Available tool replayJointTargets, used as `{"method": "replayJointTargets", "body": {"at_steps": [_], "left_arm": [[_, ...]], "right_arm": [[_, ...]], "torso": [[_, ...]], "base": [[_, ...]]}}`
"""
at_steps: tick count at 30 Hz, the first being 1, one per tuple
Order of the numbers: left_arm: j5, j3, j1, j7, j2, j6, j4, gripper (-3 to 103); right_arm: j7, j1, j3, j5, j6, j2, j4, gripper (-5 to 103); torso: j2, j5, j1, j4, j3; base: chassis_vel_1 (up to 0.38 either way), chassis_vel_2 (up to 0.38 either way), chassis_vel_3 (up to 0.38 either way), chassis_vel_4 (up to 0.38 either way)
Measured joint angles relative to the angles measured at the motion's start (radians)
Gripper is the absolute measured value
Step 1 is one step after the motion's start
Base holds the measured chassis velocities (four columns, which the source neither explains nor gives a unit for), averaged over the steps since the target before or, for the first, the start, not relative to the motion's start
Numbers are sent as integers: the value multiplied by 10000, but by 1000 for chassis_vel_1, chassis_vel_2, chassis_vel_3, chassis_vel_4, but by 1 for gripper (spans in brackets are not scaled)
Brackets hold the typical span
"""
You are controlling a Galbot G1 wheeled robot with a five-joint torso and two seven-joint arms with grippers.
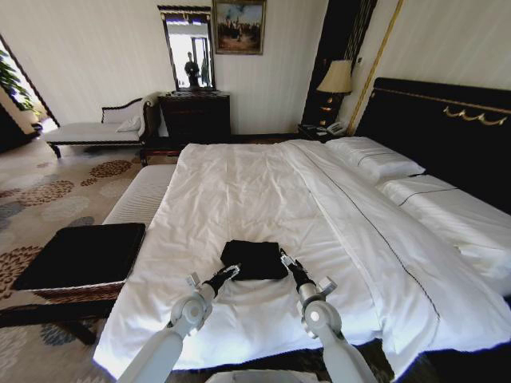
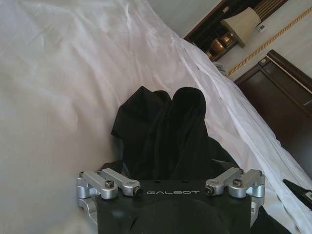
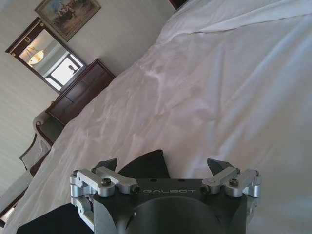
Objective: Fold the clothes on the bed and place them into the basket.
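**Two grippers working a folded top near the bed's foot**

The black top (image 1: 254, 259) is lying folded on the white bed (image 1: 263, 191), wide bare sheet around it. The left gripper (image 1: 232, 271) is sitting at its left edge, cloth bunching between open fingers. The right gripper (image 3: 165, 168) is sitting spread wide at the right edge, gripping nothing. The basket (image 1: 80, 255) is standing beside the bed's left edge

Head high, wrists low; shared bed (image 1: 239, 191).

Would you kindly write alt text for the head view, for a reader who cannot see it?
A folded black top lies near the foot of a wide white bed, with the left pincer and right pincer at its two near corners. A black-topped wicker basket stands left of the bed.
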Motion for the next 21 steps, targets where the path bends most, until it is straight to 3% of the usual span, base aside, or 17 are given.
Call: {"method": "replayJointTargets", "body": {"at_steps": [2, 7, 11, 13, 17, 21], "left_arm": [[-21, 0, -46, 1, -25, -2, 47, 102], [-42, 39, -215, 79, -203, -62, 345, 96], [20, 12, -227, 121, -446, -121, 478, 76], [30, 15, -227, 124, -476, -128, 483, 76], [85, 82, -279, 146, -635, -195, 512, 55], [23, 86, -350, 147, -623, -207, 538, 44]], "right_arm": [[25, -5, 9, 22, -7, 13, -28, 100], [197, -171, 25, 424, -288, -25, -47, 100], [197, -203, -28, 863, -461, -76, -211, 100], [196, -201, -36, 908, -476, -69, -225, 100], [161, -112, -207, 1182, -512, 177, -467, 100], [119, 47, -262, 1401, -512, 312, -647, 100]], "torso": [[0, 0, 0, 1, 0], [0, 1, 0, 0, 0], [0, -1, 0, 1, 0], [0, -1, 0, 1, 0], [0, -2, 0, -1, 0], [1, -3, -1, 0, 0]], "base": [[0, 0, 0, 0], [0, 0, 0, 0], [0, 0, 0, 0], [0, 0, 0, 0], [0, 0, 0, 0], [0, 0, 0, 0]]}}
